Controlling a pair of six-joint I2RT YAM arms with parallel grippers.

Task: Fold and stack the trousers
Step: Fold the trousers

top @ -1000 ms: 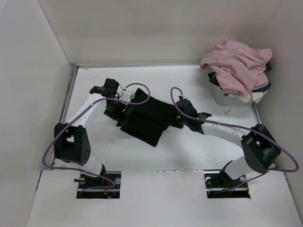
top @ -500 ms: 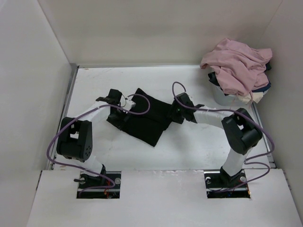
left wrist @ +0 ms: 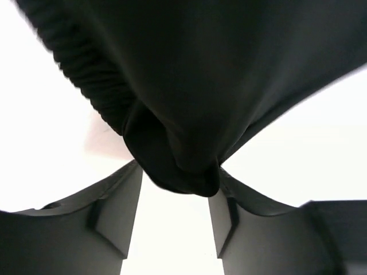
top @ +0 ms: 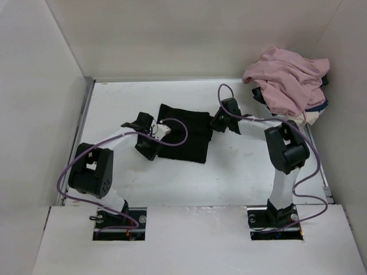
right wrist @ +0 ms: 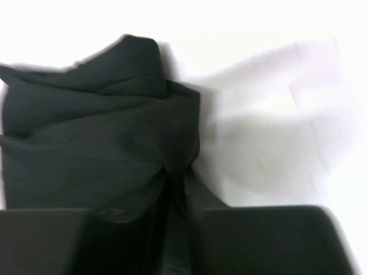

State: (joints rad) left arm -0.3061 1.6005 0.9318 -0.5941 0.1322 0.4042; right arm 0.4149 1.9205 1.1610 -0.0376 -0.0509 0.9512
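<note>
The black trousers (top: 184,132) lie folded into a rough square in the middle of the white table (top: 246,166). My left gripper (top: 151,148) is at their near left corner. In the left wrist view it (left wrist: 178,175) is half open around a bunched lump of the black cloth (left wrist: 189,86), which pulls taut from the fingertips (left wrist: 123,200). My right gripper (top: 220,121) is at the far right edge of the trousers. In the right wrist view it (right wrist: 175,180) is shut on a gathered pleat of the trousers (right wrist: 97,132), the jaws almost together.
A dusty-pink garment (top: 287,80) is heaped over a white bin (top: 268,117) at the back right, with navy and cream cloth (top: 316,110) under it. White walls enclose the table on three sides. A metal rail (top: 84,117) runs along the left edge.
Both grippers have narrowed on the trousers and dragged them toward the back. The cloth has turned from a slanted bundle into a squarer fold. The right arm has drawn upright.
</note>
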